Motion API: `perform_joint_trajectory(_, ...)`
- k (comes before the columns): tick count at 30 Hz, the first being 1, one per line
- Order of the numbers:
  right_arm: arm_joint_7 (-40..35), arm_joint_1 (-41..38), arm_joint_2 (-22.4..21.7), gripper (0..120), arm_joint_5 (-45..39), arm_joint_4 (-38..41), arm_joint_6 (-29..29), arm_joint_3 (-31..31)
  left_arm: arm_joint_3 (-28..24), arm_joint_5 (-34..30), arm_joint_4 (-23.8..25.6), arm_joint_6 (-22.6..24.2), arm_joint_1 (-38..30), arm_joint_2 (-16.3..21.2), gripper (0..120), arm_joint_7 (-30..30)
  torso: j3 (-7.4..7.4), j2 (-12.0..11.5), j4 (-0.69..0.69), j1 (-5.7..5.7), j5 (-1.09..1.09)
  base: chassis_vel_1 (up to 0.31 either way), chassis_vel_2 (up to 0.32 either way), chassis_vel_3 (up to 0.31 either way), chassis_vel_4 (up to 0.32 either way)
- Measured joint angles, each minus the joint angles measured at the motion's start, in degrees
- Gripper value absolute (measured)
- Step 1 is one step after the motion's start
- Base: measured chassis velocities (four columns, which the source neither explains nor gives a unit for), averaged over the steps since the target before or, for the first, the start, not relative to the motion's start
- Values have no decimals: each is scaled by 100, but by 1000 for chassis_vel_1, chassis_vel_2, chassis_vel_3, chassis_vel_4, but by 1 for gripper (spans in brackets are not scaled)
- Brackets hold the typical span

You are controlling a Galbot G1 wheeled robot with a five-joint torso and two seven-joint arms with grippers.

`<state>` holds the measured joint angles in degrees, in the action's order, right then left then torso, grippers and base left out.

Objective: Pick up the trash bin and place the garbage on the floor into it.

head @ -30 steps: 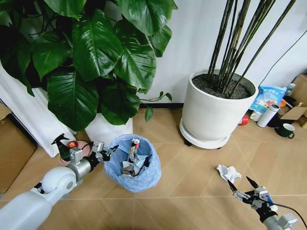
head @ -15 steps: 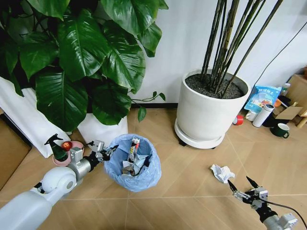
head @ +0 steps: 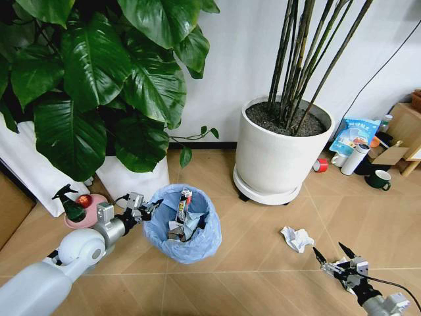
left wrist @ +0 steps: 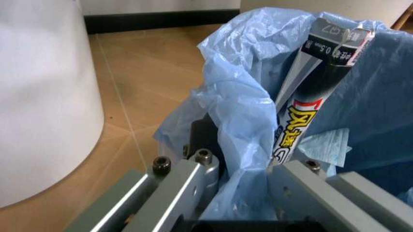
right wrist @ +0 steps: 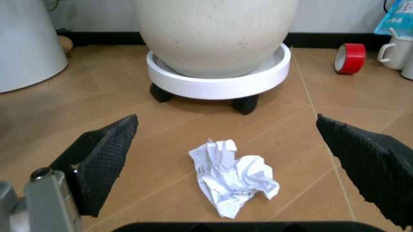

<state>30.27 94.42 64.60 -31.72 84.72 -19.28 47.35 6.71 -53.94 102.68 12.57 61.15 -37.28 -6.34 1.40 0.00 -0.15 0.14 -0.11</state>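
The trash bin [head: 184, 227], black with a puffy light-blue bag, stands low on the floor [head: 256, 270] at centre left. It holds wrappers [head: 182, 205] and paper. My left gripper [head: 143, 209] is shut on its near rim. In the left wrist view the bag rim [left wrist: 240, 104] runs between the fingers [left wrist: 184, 181], beside a black printed wrapper [left wrist: 308, 104]. One piece of garbage, a crumpled white paper wad [head: 296, 238], lies on the floor just ahead of my open right gripper [head: 335, 258]. The right wrist view shows the wad [right wrist: 232, 180] between the spread fingertips [right wrist: 106, 157].
A white pot on a wheeled saucer [head: 281, 148] stands behind the wad. A leafy plant's white pot [head: 135, 179] is behind the bin, with a green spray bottle [head: 68, 204] to its left. Red tape [head: 320, 164], a flask [head: 350, 158], a mug [head: 379, 179] and a blue-white packet [head: 355, 135] are at far right.
The whole head picture has shifted left, so the camera has moved. The bin stays in my left gripper. The paper wad now sits slightly farther from my open right gripper.
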Motion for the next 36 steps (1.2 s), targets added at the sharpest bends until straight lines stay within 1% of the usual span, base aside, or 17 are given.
perform_joint_trajectory(4,48,-46,-18,100,10,-68,-77,-15,-18,-2,17,0,1,-2,0,-1,0,0,0,0,0,-56,-50,49,64)
perform_joint_trajectory(7,89,-118,-53,100,177,-140,-144,-16,-52,-2,24,0,-5,-8,0,-2,0,0,0,0,2,0,0,0,0)
perform_joint_trajectory(9,-12,-218,-141,100,405,-220,-122,-66,-93,-1,19,0,-33,-26,0,-2,0,0,-1,0,-1,0,0,0,0)
perform_joint_trajectory(13,-173,-477,-284,100,845,-456,-59,-216,-142,10,14,0,-36,-44,0,-7,0,0,1,0,1,0,0,0,0)
perform_joint_trajectory(16,-163,-661,-373,100,1101,-613,32,-297,-154,20,8,0,-28,-44,0,-24,0,0,2,0,0,0,0,0,0)
perform_joint_trajectory(18,-50,-911,-518,100,1405,-907,127,-436,-155,20,-16,0,-34,-44,0,-33,0,0,2,0,0,0,0,0,0)
perform_joint_trajectory(19,-50,-911,-518,100,1405,-907,127,-436,-155,20,-16,0,-34,-44,0,-33,0,0,2,0,0,0,0,0,0)
perform_joint_trajectory(23,82,-1353,-717,100,1477,-1449,178,-836,-174,15,-77,0,-75,-64,0,-38,0,0,0,0,0,0,0,0,0)
perform_joint_trajectory(24,82,-1353,-717,100,1477,-1449,178,-836,-174,15,-77,0,-75,-64,0,-38,0,0,0,0,0,0,0,0,0)
perform_joint_trajectory(27,126,-1700,-785,100,1477,-1874,190,-1128,-183,9,-106,0,-94,-78,0,-38,0,0,1,0,1,0,0,0,0)
perform_joint_trajectory(28,126,-1700,-785,100,1477,-1874,190,-1128,-183,9,-106,0,-94,-78,0,-38,0,0,1,0,1,0,0,0,0)
perform_joint_trajectory(31,156,-2216,-853,100,1408,-2364,196,-1531,-190,-17,-117,9,-129,-78,0,-20,0,0,0,0,1,0,0,0,0)
perform_joint_trajectory(32,156,-2216,-853,100,1408,-2364,196,-1531,-190,-17,-117,9,-129,-78,0,-20,0,0,0,0,1,0,0,0,0)
perform_joint_trajectory(35,155,-2731,-926,100,1273,-2725,213,-1952,-206,-41,-105,20,-150,-51,0,2,1,0,0,0,-1,0,0,0,0)
perform_joint_trajectory(36,155,-2731,-926,100,1273,-2725,213,-1952,-206,-41,-105,20,-150,-51,0,2,1,0,0,0,-1,0,0,0,0)
